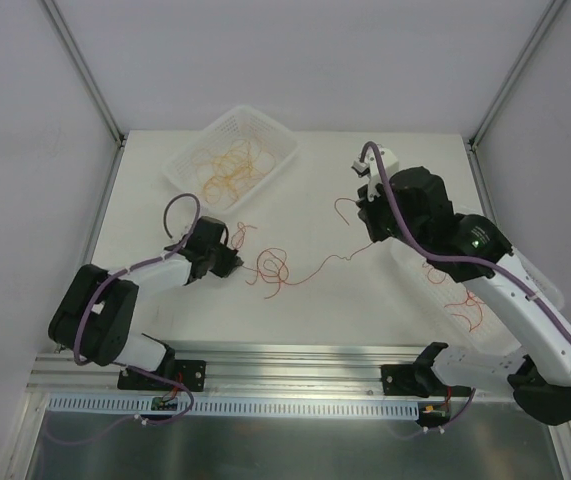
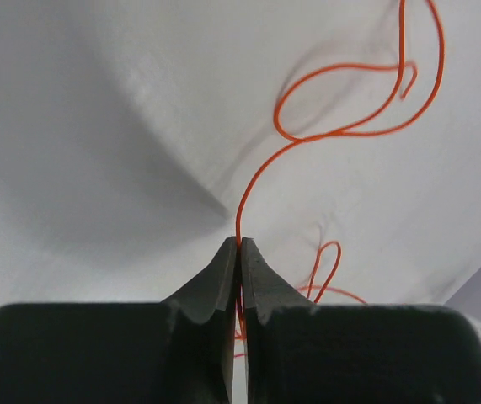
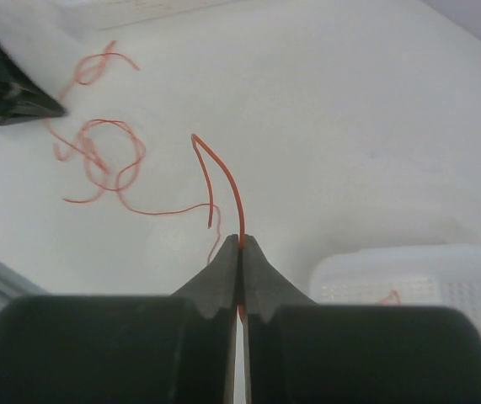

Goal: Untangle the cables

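The cables (image 1: 273, 270) are found tangled at the tabletop (image 1: 315, 180) centre. The left pincer (image 2: 239, 244) is clamped on 1 red strand at 9 o'clock of the tangle. The right pincer (image 3: 241, 240) is clamped on a strand end at 2 o'clock of it.

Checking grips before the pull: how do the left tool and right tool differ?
Left tool pinches right beside the tangle; right tool pinches a trailing strand well away from it. Right tool has a white basket close by; left tool has one near it too. Both are shut on thin orange-red cable.
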`<state>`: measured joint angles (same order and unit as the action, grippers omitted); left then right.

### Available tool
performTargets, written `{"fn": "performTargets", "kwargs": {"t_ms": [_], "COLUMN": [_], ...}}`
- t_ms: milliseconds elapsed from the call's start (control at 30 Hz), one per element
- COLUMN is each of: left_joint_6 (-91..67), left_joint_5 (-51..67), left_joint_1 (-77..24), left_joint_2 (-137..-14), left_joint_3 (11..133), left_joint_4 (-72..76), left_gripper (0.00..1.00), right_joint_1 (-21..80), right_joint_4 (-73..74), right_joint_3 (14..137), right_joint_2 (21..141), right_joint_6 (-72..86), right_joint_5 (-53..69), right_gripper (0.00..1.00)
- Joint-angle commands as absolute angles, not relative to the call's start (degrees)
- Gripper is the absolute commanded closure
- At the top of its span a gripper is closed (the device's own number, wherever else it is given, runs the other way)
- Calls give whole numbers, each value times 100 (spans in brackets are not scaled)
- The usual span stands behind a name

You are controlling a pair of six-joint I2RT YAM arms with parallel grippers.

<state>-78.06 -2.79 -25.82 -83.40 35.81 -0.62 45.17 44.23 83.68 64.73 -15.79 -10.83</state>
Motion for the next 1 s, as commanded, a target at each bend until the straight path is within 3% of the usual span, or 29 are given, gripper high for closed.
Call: {"fn": "performTargets", "kwargs": {"t_ms": [0, 167, 367, 467, 633, 700, 733, 767, 967], "left_joint_6": [-7323, -6295, -4916, -4563, -4008, -3755, -3683, -3604, -2831], "left_joint_5": [-623, -1440, -2030, -1908, -890, -137, 25, 340, 1431], "left_joint_1": [-1804, -802, -80, 184, 193, 185, 185, 167, -122], "left_joint_2": [-7658, -6402, -5810, -5967, -6433, -6705, -6767, -6811, -6365], "left_joint_3": [3210, 2892, 2961, 3084, 3454, 3629, 3682, 3717, 3990], "left_joint_4": [-202, -913, -1449, -1546, -1547, -1547, -1538, -1547, -1547], "left_gripper": [100, 100, 100, 100, 98, 88, 80, 67, 27], "right_joint_1": [4316, 4034, 3902, 3867, 3850, 3850, 3850, 3858, 3850], "right_joint_4": [4790, 4729, 4412, 4351, 4473, 4482, 4465, 4447, 4316], "right_joint_3": [8692, 8806, 8894, 8982, 8939, 8912, 8912, 8930, 9359], "right_joint_2": [6153, 5784, 5537, 5546, 5853, 6046, 6108, 6161, 6310], "right_joint_6": [-1872, -2091, -2188, -2127, -1689, -1513, -1364, -1328, -1318], "right_joint_5": [-2336, -2970, -3068, -2787, -1294, -829, -426, -248, 605], "right_gripper": [99, 99, 99, 99, 99, 99, 99, 99, 99]}}
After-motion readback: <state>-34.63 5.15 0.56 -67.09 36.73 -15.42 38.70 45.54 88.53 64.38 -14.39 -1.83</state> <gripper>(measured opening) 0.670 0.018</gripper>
